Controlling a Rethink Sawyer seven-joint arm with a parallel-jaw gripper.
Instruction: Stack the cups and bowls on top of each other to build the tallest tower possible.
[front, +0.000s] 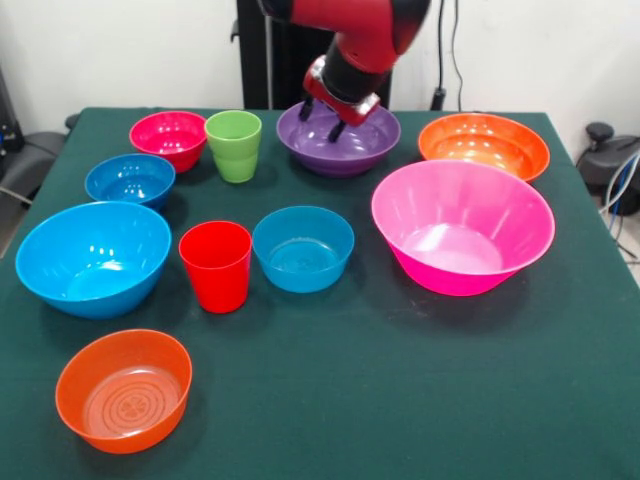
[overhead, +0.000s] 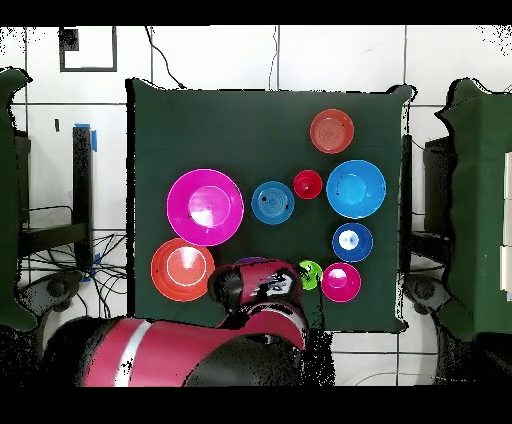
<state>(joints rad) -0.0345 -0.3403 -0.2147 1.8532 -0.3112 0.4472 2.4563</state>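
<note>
At the table's (front: 400, 400) right side you see the hot-pink bowl (front: 462, 225), with an orange bowl (front: 484, 144) just beyond it. Left sits the large light-blue bowl (front: 93, 257), and near it the second orange bowl (front: 124, 389). Far centre, your gripper (front: 322, 120) hangs over the purple bowl (front: 339, 138), fingers apart and holding nothing. Every bowl stands alone, nothing stacked. Your red cup (front: 216, 265) and green cup (front: 234, 145) stand upright.
</note>
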